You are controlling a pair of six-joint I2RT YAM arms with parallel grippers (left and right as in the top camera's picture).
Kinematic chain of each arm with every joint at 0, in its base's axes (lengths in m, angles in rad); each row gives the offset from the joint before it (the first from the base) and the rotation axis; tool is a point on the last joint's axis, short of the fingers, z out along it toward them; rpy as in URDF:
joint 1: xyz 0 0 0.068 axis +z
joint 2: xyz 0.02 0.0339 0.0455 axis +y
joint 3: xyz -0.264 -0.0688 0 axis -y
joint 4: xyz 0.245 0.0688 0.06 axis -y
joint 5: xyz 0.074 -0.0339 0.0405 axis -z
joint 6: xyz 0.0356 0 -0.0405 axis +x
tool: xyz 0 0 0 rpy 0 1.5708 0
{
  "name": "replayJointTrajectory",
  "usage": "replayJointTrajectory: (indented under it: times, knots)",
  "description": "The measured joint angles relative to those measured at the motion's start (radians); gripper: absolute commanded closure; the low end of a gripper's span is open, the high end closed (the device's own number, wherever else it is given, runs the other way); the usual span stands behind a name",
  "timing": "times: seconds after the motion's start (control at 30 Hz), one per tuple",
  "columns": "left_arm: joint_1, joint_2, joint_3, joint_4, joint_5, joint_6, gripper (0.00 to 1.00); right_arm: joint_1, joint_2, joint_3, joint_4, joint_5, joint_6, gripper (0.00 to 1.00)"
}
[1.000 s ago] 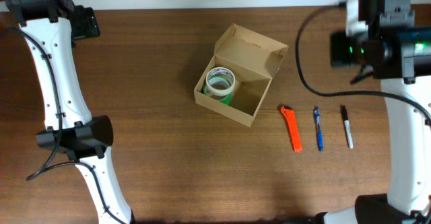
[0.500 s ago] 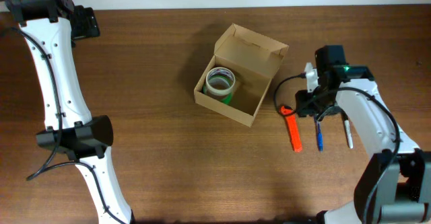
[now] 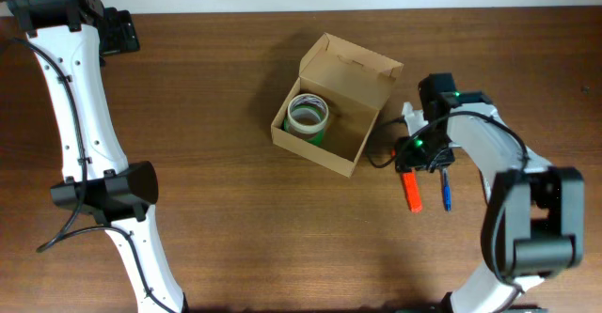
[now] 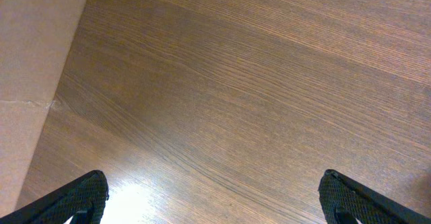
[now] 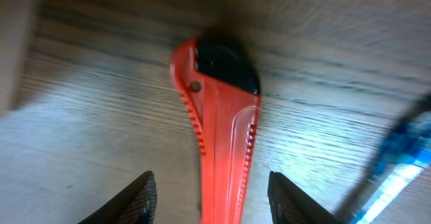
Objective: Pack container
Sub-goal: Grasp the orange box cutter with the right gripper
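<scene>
The tan cardboard container [image 3: 356, 130] sits mid-table with its flap lid open toward the back. A roll of tape [image 3: 308, 115] with a green roll under it lies in its left half. An orange-red utility knife [image 3: 411, 191] lies right of the box. In the right wrist view the knife [image 5: 222, 143] lies between my right gripper's [image 5: 212, 200] open fingers, which straddle it just above the table. In the overhead view my right gripper [image 3: 420, 155] is over the knife's upper end. My left gripper [image 4: 215, 200] is open and empty over bare wood.
A blue pen [image 3: 445, 193] lies just right of the knife, also showing at the right edge of the right wrist view [image 5: 397, 157]. The left arm [image 3: 75, 87] stands along the table's left side. A pale surface [image 4: 34, 83] fills the left of the left wrist view.
My right arm came down from the back right to the knife and shifted left over its upper end. A black marker seen earlier right of the pen is now partly hidden. The left arm has not moved.
</scene>
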Motion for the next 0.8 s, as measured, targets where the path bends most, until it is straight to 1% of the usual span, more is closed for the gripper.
replayJointTrajectory:
  times: [0.17,0.23,0.27,0.33,0.4,0.57,0.8]
  knots:
    - [0.0,0.0,0.0,0.0,0.0,0.0,0.0,0.0,0.071,-0.005,0.007,-0.001,-0.003,0.45]
    - [0.0,0.0,0.0,0.0,0.0,0.0,0.0,0.0,0.071,-0.005,0.011,-0.001,-0.003,0.57]
    - [0.0,0.0,0.0,0.0,0.0,0.0,0.0,0.0,0.071,-0.005,0.011,0.0,0.0,0.65]
    - [0.0,0.0,0.0,0.0,0.0,0.0,0.0,0.0,0.074,-0.005,0.02,0.006,0.003,0.73]
    - [0.0,0.0,0.0,0.0,0.0,0.0,0.0,0.0,0.075,-0.005,0.027,0.012,0.003,0.76]
    - [0.0,0.0,0.0,0.0,0.0,0.0,0.0,0.0,0.075,-0.005,0.03,0.013,0.014,0.8]
    - [0.0,0.0,0.0,0.0,0.0,0.0,0.0,0.0,0.073,0.002,0.035,0.009,0.027,0.79]
